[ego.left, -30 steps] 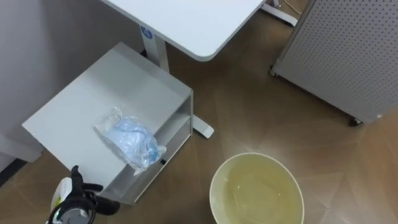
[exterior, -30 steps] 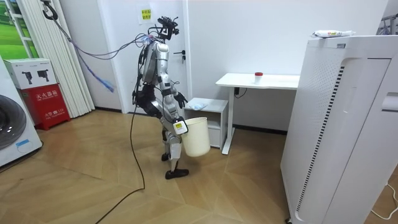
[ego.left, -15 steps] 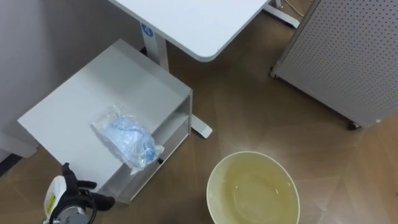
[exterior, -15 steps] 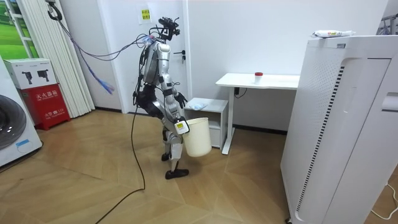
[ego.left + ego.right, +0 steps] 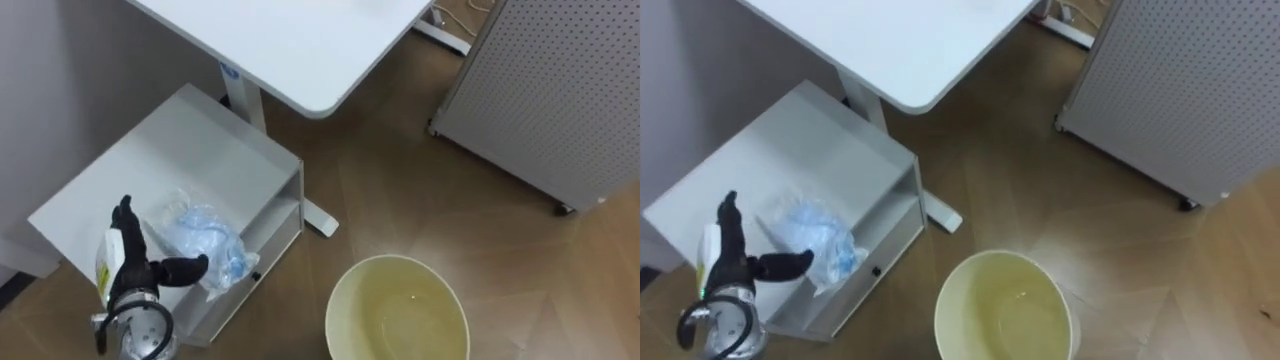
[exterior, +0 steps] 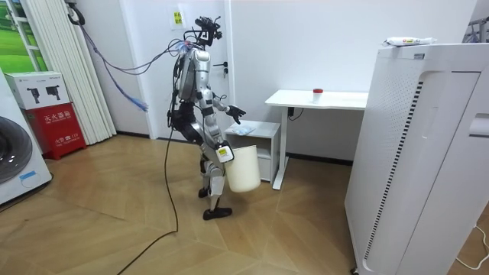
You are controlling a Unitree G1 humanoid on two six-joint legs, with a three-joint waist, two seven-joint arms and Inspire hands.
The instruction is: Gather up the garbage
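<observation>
A crumpled blue and clear plastic bag point(image 5: 206, 236) lies on top of a low white cabinet point(image 5: 190, 140). My left hand point(image 5: 128, 265) is raised just left of the bag, open, with its fingers straight up and its thumb reaching toward the bag; I cannot tell whether it touches. A cream bucket point(image 5: 345, 290) with nothing in it shows at the lower middle. In the room view the bucket point(image 6: 243, 169) hangs off the floor at my right side, with my right hand point(image 6: 222, 153) on its rim. I stand facing the cabinet point(image 6: 256, 134).
A white desk point(image 5: 290, 40) overhangs the cabinet's far side, and its leg and foot point(image 5: 322, 220) stand on the wood floor beside it. A grey perforated panel on castors point(image 5: 550, 90) stands to the right. Open floor lies between panel and bucket.
My left hand has risen from the lower left edge up beside the bag, its fingers spread. The view has shifted slightly. The bag and the bucket have stayed where they were.
</observation>
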